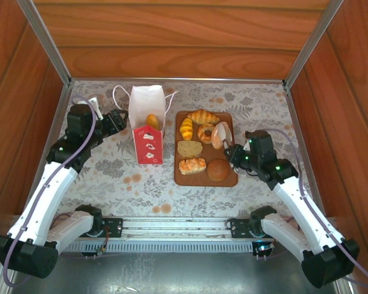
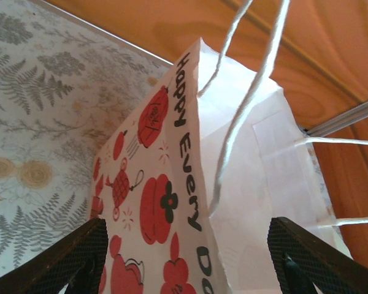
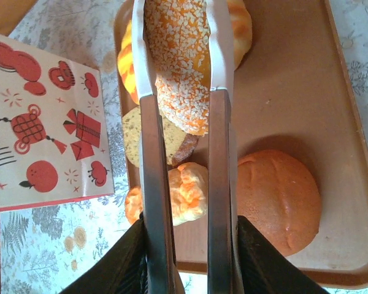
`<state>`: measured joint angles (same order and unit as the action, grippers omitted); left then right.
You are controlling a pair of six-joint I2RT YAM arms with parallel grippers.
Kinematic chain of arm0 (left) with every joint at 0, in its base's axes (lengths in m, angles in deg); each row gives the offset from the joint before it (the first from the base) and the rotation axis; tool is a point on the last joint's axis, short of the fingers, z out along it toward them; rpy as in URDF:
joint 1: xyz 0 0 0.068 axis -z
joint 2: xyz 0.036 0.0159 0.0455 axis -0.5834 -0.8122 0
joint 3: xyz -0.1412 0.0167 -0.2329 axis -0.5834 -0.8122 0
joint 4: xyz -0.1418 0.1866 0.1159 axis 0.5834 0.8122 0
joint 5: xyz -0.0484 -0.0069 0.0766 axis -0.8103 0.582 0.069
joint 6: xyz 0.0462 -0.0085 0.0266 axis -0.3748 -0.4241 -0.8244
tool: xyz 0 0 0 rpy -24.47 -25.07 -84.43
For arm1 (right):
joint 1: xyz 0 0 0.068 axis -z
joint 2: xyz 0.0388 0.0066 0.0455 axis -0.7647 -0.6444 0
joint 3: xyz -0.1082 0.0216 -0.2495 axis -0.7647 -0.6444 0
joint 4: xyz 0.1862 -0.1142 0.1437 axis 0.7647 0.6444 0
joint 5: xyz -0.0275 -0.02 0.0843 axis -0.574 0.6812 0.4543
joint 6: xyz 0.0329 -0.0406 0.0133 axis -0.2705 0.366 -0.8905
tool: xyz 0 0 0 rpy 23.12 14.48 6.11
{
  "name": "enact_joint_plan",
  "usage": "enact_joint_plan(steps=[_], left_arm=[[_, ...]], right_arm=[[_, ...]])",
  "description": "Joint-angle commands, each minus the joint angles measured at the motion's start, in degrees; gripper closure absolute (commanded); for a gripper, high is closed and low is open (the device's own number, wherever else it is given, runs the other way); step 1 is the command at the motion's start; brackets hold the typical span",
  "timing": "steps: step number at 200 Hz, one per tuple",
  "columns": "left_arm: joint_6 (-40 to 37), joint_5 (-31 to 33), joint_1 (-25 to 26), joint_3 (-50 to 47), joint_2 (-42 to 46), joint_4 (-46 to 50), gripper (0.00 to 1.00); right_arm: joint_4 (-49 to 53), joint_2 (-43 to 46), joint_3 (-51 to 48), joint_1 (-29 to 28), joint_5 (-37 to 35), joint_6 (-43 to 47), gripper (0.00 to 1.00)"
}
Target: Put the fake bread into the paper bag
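While our right gripper point(image 1: 229, 149) pinches a seeded roll point(image 3: 178, 67) with tongs at the right edge of the tray point(image 1: 228, 179) and our left gripper point(image 1: 121, 118) stands open beside the paper bag point(image 1: 148, 131) just left of the tray, we judge the pick underway; next, lift it over the bag's mouth.

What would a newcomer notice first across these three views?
The right gripper's tongs clamp a sesame-crusted oval golden toy roll over the flat brown rectangular tray, where other toy pastries lie. To the tray's left stands the white paper bag with red fruit prints, with one golden roll already inside. The left gripper has its wide-spread fingers to the left of the bag's edge.
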<state>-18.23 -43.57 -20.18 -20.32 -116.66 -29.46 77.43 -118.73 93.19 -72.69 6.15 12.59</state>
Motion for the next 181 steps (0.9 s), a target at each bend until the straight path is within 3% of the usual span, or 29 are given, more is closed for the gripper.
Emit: enact_joint_plan(steps=[1,46,87,139,181], left_arm=[[1.9,-3.0,0.1,1.8,-0.8,0.7,0.28],[4.0,-3.8,0.1,2.0,-4.0,0.7,0.30],[6.4,-5.0,0.1,2.9,-7.0,-0.1,0.36],[13.2,-5.0,0.1,-0.7,-8.3,-9.7,0.44],[13.9,-4.9,0.1,-0.7,-9.8,-10.9,0.47]], right_arm=[[2.9,1.8,4.1,0.4,-1.2,6.7,0.76],[6.8,2.4,9.3,0.3,-1.4,12.7,0.76],[4.1,2.4,10.9,0.3,2.9,14.6,0.76],[1.3,2.4,13.9,0.3,4.5,15.9,0.76],[0.8,0.7,18.6,0.1,6.0,17.2,0.76]])
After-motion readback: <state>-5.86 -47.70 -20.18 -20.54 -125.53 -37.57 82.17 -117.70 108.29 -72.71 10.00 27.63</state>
